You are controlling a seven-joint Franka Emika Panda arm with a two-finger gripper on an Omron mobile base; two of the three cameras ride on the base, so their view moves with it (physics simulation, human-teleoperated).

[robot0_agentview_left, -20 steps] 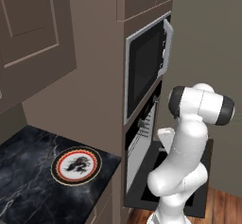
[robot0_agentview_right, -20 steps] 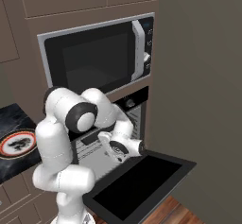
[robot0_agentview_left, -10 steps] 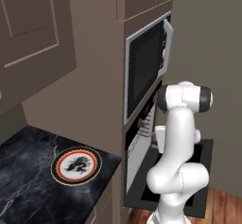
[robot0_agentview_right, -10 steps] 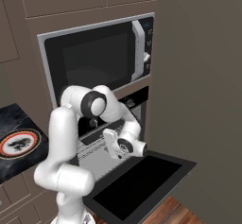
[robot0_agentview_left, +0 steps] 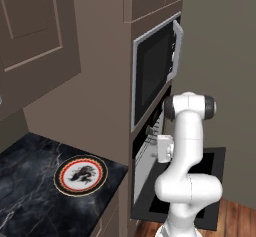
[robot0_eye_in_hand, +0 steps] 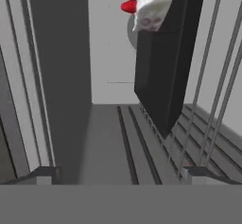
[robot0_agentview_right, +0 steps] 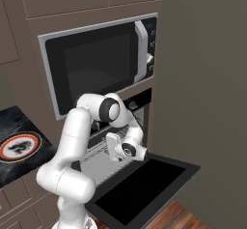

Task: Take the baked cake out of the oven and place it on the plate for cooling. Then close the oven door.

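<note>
The oven (robot0_agentview_right: 141,100) stands open, its door (robot0_agentview_right: 144,185) folded down flat. In the hand view the baked cake (robot0_eye_in_hand: 152,4), whitish with a red blob, sits on a black tray (robot0_eye_in_hand: 165,57) deep in the cavity, apart from the fingers. My gripper (robot0_eye_in_hand: 120,175) is open, its fingertips (robot0_eye_in_hand: 45,174) wide apart with nothing between them. It points into the oven mouth (robot0_agentview_right: 114,149), over the wire rack (robot0_agentview_right: 99,161). The plate (robot0_agentview_left: 81,175), red-orange rimmed with a black dragon, lies on the dark marble counter (robot0_agentview_left: 30,201) to the left, also as the plate (robot0_agentview_right: 19,146).
A silver-framed microwave (robot0_agentview_right: 96,64) sits right above the oven. The lowered oven door (robot0_agentview_left: 212,178) juts out toward the base. Brown cabinets (robot0_agentview_left: 35,36) hang over the counter. Wire rack bars (robot0_eye_in_hand: 208,105) line the cavity side in the hand view.
The arm has shifted at the elbow and the hand has stayed in about the same place, facing into the oven cavity. Plate and door have not moved.
</note>
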